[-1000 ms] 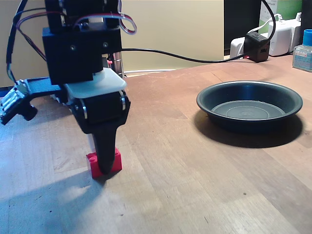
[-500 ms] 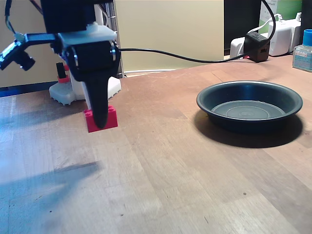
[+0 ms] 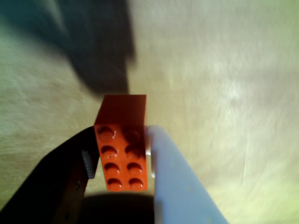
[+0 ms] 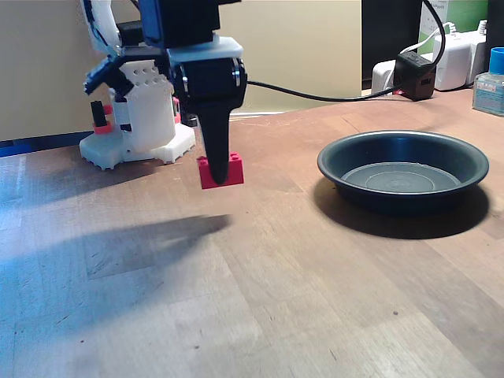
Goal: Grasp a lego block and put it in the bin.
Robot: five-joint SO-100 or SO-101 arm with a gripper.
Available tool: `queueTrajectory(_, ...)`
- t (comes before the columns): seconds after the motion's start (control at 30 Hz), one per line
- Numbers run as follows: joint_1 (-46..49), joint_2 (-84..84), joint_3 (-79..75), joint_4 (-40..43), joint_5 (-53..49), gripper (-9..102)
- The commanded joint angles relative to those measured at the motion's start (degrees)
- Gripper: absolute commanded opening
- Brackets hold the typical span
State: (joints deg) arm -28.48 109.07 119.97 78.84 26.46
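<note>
The red lego block (image 4: 220, 171) hangs in the air above the wooden table, pinched between the fingers of my gripper (image 4: 220, 172). In the wrist view the lego block (image 3: 122, 142) shows its studded top, with a black finger (image 3: 70, 168) on its left and a white finger (image 3: 175, 182) on its right, and my gripper (image 3: 122, 156) is shut on it. The bin (image 4: 402, 168), a shallow round dark pan, sits on the table to the right of the gripper in the fixed view, well apart from it.
The white robot base (image 4: 138, 126) stands at the back left. A black cable (image 4: 315, 94) runs along the back to a black adapter (image 4: 415, 72). White chargers and a blue-capped bottle (image 4: 493, 79) stand at the far right back. Bare wood lies between gripper and pan.
My gripper has lifted the lego block off the table and carried it to the right, toward the bin. The arm's shadow has shifted right with it.
</note>
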Motion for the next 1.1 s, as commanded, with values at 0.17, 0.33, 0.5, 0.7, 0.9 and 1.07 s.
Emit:
queueTrajectory(0.17, -11.16, 1.93, -5.27, 0.62, 16.35, 0)
queueTrajectory(0.33, -18.28, 1.76, -8.44, 0.26, 27.42, 0)
queueTrajectory(0.5, -21.88, 1.76, -8.79, -0.09, 32.61, 0)
queueTrajectory(0.7, -26.10, 1.76, -8.79, -0.09, 38.85, 0)
queueTrajectory(0.9, -29.53, -1.32, -13.10, -0.09, 43.24, 0)
queueTrajectory(1.07, -29.09, -10.37, -22.24, 0.00, 42.63, 0)
